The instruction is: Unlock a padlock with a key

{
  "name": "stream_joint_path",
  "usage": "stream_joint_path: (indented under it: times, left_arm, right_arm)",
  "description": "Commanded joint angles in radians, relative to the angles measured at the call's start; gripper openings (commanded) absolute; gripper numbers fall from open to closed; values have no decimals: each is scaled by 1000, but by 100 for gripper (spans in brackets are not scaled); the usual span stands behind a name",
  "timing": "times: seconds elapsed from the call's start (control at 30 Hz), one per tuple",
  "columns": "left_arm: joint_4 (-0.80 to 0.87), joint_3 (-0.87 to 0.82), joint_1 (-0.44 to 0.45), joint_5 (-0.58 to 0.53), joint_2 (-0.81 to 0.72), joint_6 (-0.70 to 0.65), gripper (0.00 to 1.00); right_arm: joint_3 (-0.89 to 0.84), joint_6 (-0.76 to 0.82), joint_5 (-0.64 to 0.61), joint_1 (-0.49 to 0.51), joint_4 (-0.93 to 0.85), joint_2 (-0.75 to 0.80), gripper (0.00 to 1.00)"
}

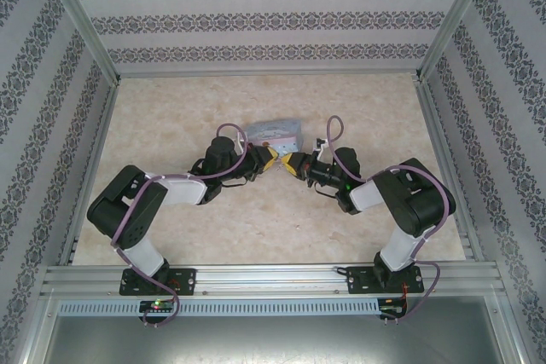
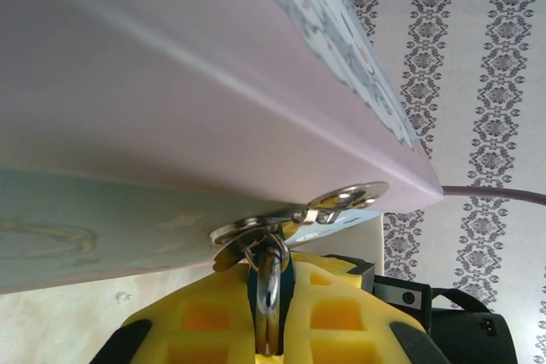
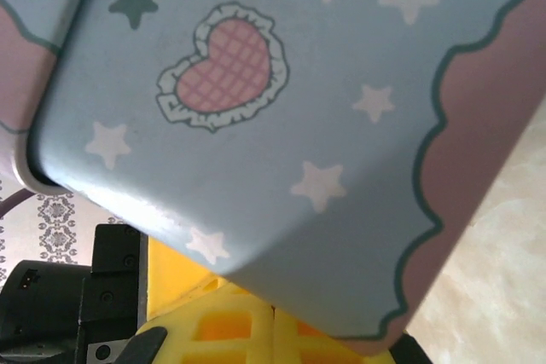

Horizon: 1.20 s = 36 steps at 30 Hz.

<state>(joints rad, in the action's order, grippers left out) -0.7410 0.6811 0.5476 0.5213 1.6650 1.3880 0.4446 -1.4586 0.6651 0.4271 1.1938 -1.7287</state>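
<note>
The padlock [image 2: 267,291] hangs by its thin metal shackle from the silvery hasp [image 2: 341,199] on the pastel tin box [image 2: 171,83]. A sliver of its teal body shows between the yellow fingers [image 2: 358,313] of my left gripper [image 2: 271,268], which is shut on it. In the top view my left gripper [image 1: 270,158] and right gripper [image 1: 293,164] meet tip to tip just in front of the tin box [image 1: 275,132]. My right gripper [image 3: 273,320] is shut, its yellow pads pressed together under the box's star-printed side [image 3: 281,108]. The key is hidden.
The tin box stands mid-table on the beige marbled surface [image 1: 256,228]. Patterned walls and a metal frame [image 1: 264,274] close in the workspace. The black end of the other arm [image 2: 452,313] shows right behind the lock.
</note>
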Motion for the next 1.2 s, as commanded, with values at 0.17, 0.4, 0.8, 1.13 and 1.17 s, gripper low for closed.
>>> stream_joint_path:
  times: [0.17, 0.4, 0.8, 1.13, 1.17]
  left_arm:
    - [106, 60, 32, 88, -32, -61, 0]
    - [113, 80, 23, 102, -17, -60, 0]
    - [118, 70, 24, 88, -22, -57, 0]
    - [94, 63, 24, 90, -4, -49, 0]
    - [91, 64, 23, 91, -4, -47, 0]
  right_arm:
    - [-89, 44, -14, -21, 14, 102, 0]
    - [-186, 80, -41, -11, -71, 204, 0]
    - [-123, 83, -48, 11, -116, 190, 0]
    - [-49, 63, -61, 33, -99, 134, 0]
    - [-45, 62, -62, 33, -97, 131, 0]
